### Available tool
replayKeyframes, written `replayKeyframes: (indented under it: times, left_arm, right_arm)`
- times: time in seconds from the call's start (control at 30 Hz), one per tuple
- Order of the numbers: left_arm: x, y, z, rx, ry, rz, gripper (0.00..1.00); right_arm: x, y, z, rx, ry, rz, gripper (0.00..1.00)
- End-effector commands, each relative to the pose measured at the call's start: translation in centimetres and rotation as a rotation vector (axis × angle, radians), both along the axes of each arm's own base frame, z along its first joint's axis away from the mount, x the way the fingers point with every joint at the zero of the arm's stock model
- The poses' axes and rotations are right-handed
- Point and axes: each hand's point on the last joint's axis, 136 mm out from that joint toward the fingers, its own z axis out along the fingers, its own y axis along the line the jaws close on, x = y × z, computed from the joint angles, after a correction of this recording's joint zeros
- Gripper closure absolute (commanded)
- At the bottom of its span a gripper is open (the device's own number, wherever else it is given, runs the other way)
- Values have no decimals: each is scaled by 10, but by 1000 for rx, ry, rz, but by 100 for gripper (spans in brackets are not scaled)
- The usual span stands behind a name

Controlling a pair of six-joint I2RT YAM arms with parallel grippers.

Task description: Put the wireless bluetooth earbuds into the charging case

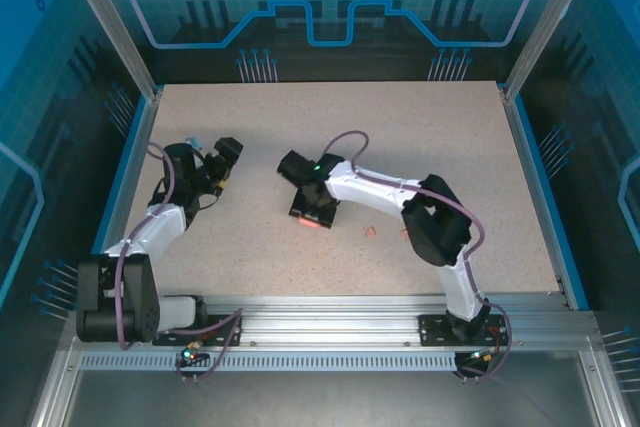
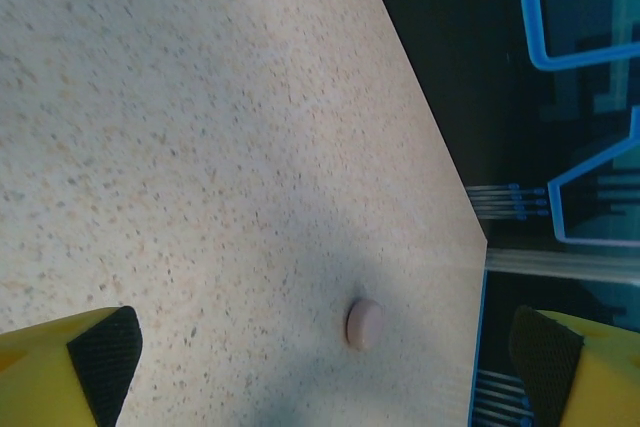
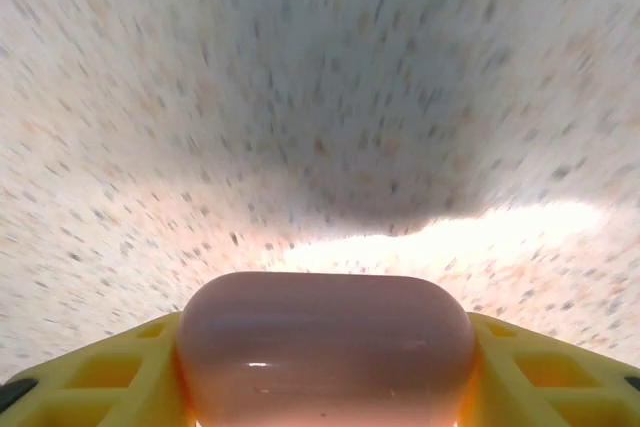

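Right claw (image 3: 322, 379) is pressed onto the sides of a rounded pink case (image 3: 325, 327) at mid-table (image 1: 450, 147). Left claw (image 2: 325, 349) is spread wide above the tabletop. A pink earbud (image 1: 372, 231) is seen lying on the table, right of the case and apart from it.

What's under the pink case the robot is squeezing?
The pink case sits between the right gripper's yellow fingers. Past it lies the speckled table with a dark shadow. Right beneath the case is covered, so anything there is hidden.
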Motion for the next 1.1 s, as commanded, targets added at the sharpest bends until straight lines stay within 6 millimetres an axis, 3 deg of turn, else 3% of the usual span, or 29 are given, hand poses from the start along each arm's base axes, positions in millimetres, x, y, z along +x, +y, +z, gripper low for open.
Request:
replayKeyframes:
  times: [0.0, 0.27, 0.43, 0.67, 0.8, 1.07]
  left_arm:
    - [-5, -24, 14, 22, -104, -87, 1]
    - [-34, -87, -10, 128, -201, -277, 1]
    - [-47, -121, -21, 201, -258, -351, 1]
    - [-47, -143, -24, 233, -351, -313, 1]
    - [-41, -142, -16, 238, -390, -254, 3]
    - [-30, -138, -4, 228, -430, -180, 15]
  right_arm:
    - [30, -14, 21, 65, -61, -39, 59]
    - [89, -36, 54, 192, -112, -147, 59]
    - [106, -33, 67, 260, -116, -183, 59]
    - [104, -7, 73, 341, -82, -191, 60]
    - [98, 8, 78, 358, -78, -182, 60]
    - [84, 32, 79, 376, -59, -166, 60]
